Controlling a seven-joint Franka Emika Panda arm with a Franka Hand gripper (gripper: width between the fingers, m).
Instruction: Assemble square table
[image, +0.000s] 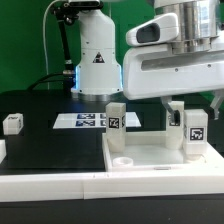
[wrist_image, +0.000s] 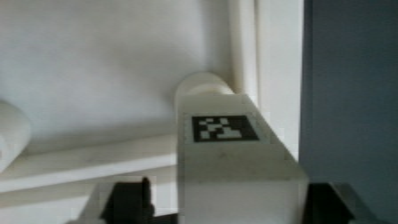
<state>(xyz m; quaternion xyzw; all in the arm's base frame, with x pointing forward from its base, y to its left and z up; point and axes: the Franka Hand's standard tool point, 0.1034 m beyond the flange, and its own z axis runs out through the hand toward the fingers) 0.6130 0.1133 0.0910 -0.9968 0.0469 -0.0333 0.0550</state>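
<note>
The white square table top (image: 150, 158) lies flat at the front of the black table. One tagged leg (image: 115, 117) stands upright on its exterior-view left corner. Another tagged leg (image: 195, 131) stands on the right side, under my gripper (image: 191, 106). In the wrist view this leg (wrist_image: 228, 135) runs between my two dark fingertips (wrist_image: 130, 200). My gripper (wrist_image: 228, 203) straddles it, still open, with a narrow gap showing on one side. A further white tagged part (image: 176, 112) stands just behind. The table top (wrist_image: 107, 70) fills the background.
A loose leg (image: 12, 123) lies at the exterior view's far left on the black table. The marker board (image: 88, 121) lies behind the table top. The arm's white base (image: 95, 55) rises at the back. A rounded white part (wrist_image: 11, 130) shows at the wrist view's edge.
</note>
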